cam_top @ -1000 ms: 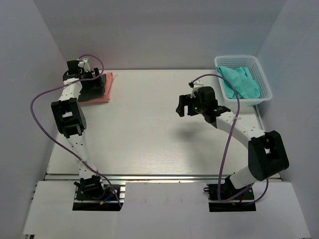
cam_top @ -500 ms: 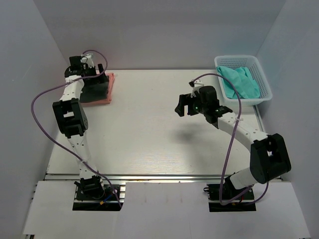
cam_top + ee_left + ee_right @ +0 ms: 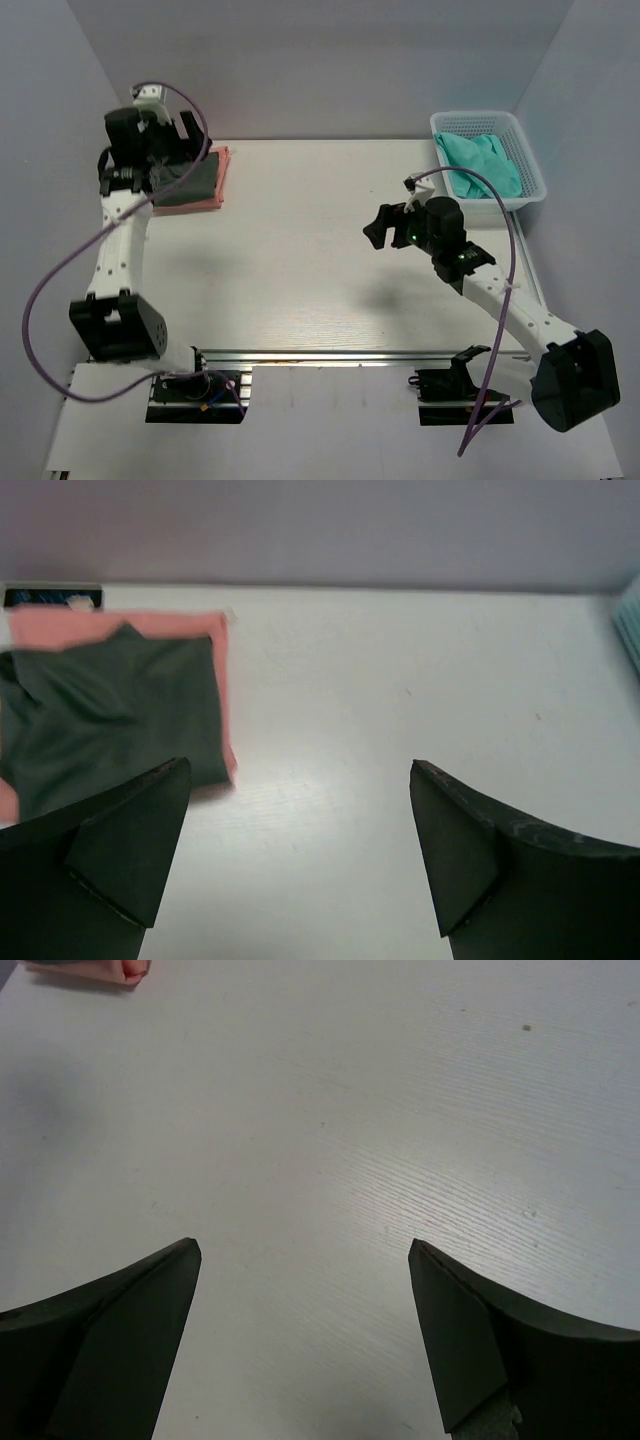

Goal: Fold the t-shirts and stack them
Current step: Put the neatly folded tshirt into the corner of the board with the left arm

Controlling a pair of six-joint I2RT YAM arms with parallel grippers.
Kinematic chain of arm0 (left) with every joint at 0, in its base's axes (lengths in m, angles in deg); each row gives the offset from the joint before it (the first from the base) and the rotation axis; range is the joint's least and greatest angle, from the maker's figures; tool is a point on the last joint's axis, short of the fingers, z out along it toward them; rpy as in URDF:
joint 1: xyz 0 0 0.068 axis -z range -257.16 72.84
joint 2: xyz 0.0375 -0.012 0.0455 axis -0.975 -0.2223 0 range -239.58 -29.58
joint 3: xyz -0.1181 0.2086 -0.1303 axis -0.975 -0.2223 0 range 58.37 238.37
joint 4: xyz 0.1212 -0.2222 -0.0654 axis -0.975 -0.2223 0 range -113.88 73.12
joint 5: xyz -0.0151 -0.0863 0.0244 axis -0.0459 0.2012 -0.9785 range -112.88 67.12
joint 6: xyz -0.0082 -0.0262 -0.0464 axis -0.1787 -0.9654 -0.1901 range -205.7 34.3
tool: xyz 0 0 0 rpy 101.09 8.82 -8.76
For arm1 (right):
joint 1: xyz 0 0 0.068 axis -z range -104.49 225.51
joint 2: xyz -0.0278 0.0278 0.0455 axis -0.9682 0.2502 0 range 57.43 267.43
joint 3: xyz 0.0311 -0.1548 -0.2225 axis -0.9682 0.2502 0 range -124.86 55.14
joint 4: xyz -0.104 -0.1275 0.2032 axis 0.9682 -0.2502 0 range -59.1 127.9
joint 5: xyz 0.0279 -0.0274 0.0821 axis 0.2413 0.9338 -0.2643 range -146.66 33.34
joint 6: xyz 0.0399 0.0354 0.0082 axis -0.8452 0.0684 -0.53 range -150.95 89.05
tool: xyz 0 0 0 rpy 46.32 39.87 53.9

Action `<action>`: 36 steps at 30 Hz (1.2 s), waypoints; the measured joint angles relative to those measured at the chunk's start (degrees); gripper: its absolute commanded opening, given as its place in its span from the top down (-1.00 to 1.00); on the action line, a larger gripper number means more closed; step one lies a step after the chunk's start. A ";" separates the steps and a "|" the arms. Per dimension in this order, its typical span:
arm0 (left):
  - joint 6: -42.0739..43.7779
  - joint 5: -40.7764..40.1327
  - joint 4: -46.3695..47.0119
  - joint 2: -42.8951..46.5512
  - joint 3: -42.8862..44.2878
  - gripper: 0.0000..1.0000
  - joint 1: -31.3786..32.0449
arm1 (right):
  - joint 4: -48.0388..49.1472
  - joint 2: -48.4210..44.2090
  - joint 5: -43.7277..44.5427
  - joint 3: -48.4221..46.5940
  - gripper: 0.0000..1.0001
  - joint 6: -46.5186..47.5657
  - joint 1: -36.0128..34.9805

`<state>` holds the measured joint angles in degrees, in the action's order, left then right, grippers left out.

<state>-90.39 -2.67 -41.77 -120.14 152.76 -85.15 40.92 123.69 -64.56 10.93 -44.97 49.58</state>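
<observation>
Stack: dark grey t-shirt (image 3: pixel 120 715) lies on the salmon pink t-shirt (image 3: pixel 70 628), far-left corner of the table (image 3: pixel 300 260)
Waiting: teal t-shirts (image 3: pixel 482 163) heaped in the white basket (image 3: pixel 533 170), far right
Left gripper (image 3: pixel 300 767): jaws wide apart, empty, near the stack
Right gripper (image 3: pixel 303 1245): jaws wide apart, empty, over mid-table
Risk: the teal heap looks tangled, so 1 grab may lift 2 shirts or drag the basket

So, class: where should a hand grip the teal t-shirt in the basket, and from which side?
Probably pinch a raised fold of the teal t-shirt from straight above: the basket walls block side approaches, and the crumpled fabric offers ridges.
</observation>
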 measured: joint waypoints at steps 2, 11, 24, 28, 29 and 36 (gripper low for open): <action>-1.62 -1.29 1.42 7.89 -9.66 -1.00 1.38 | -0.13 -2.29 1.64 1.49 -0.81 -0.59 0.00; -8.68 -3.48 3.13 26.43 -39.39 -1.00 5.35 | 0.02 -7.04 5.95 7.78 -0.81 -2.32 0.00; -7.43 -11.96 4.83 16.04 -29.88 -1.00 4.90 | 0.48 -4.66 6.34 8.31 -0.81 -2.82 0.04; -3.41 -13.66 3.91 -6.01 -9.60 -1.00 3.58 | 0.52 -3.26 6.47 7.34 -0.81 -2.03 0.04; -2.67 -13.88 2.99 -11.74 -3.78 -1.00 3.21 | 0.46 -2.71 6.51 6.88 -0.81 -1.95 0.04; -0.70 -13.14 -3.45 -39.15 24.00 -1.00 -2.49 | -0.02 2.71 8.98 1.64 -0.81 -1.07 0.04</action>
<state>-91.09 -15.81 -45.22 -159.29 176.75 -87.64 40.90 126.40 -55.58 12.57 -46.04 49.62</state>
